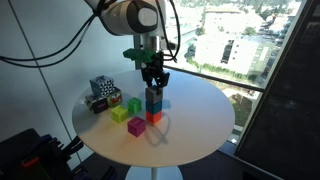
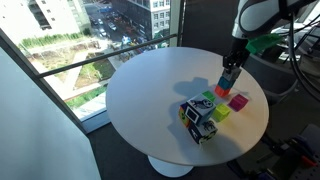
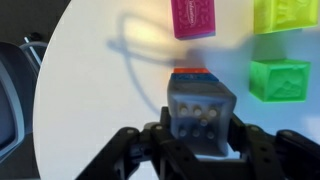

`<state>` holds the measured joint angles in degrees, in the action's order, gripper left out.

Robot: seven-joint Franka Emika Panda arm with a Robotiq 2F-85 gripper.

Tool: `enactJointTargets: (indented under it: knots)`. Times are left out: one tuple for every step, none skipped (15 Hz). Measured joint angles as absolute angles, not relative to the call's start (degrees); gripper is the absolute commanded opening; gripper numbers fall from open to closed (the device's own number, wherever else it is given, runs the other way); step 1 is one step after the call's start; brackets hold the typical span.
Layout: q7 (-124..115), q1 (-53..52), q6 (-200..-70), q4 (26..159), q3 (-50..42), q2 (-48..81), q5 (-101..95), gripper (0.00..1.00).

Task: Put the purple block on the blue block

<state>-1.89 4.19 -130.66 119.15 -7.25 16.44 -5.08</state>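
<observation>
Tool [image 3: 200, 132] clasping purple block [image 3: 200, 105], atop blue block [image 3: 195, 76]

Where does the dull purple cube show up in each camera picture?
Exterior view: the dull greyish-purple cube is at centre, on the teal-blue cube.
Exterior view: right of centre, again topping the teal-blue cube.
Wrist view: low centre, between the fingers of the gripper.
Shared landmark: the bright magenta-pink cube nearby.

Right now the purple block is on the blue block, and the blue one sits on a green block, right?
No: the blue block rests on an orange-red block, not a green one. The purple block is on the blue, as an exterior view shows.
</observation>
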Motion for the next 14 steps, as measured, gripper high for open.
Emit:
enactJointTargets:
  knots:
    - [-1.9, 4.2, -130.5, 119.0, -7.3, 16.5, -5.1, 0.79]
    - [-1.9, 4.2, -130.4, 118.9, -7.3, 16.6, -5.1, 0.86]
    - [-1.9, 4.2, -130.3, 118.8, -7.3, 16.7, -5.1, 0.92]
    - [-1.9, 4.2, -130.1, 118.7, -7.3, 16.7, -5.1, 0.99]
    - [-1.9, 4.2, -130.0, 118.5, -7.3, 16.7, -5.1, 1.00]
    - [-1.9, 4.2, -129.8, 118.3, -7.3, 16.7, -5.1, 1.00]
    - [-1.9, 4.2, -129.5, 118.1, -7.3, 16.6, -5.1, 1.00]
    - [-1.9, 4.2, -129.1, 117.9, -7.3, 16.5, -5.1, 1.00]
    - [-1.8, 4.2, -128.4, 117.5, -7.3, 16.2, -5.1, 1.00]
    - [-1.8, 4.2, -127.5, 117.1, -7.3, 15.8, -5.1, 1.00]
    - [-1.8, 4.2, -126.6, 116.7, -7.3, 15.3, -5.1, 1.00]
    - [-1.8, 4.2, -125.4, 116.4, -7.3, 14.6, -5.0, 1.00]
    - [-1.8, 4.2, -124.3, 116.1, -7.3, 13.7, -5.0, 1.00]
    - [-1.7, 4.2, -123.2, 115.8, -7.3, 12.9, -4.9, 1.00]
